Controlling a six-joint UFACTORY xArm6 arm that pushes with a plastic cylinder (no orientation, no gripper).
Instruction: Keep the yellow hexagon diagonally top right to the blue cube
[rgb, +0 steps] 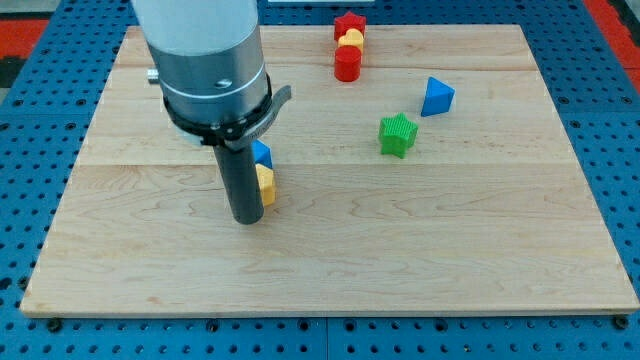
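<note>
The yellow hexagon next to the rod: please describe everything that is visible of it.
Only a part of the yellow hexagon shows; the dark rod hides its left side. It looks like a small solid block, painted glossy yellow, lying flat on the wooden board, left of the board's centre. My tip sits against its left, slightly below it in the view. The blue cube lies directly above it in the view, and they seem to touch. Its six-sided outline cannot be confirmed here.
</note>
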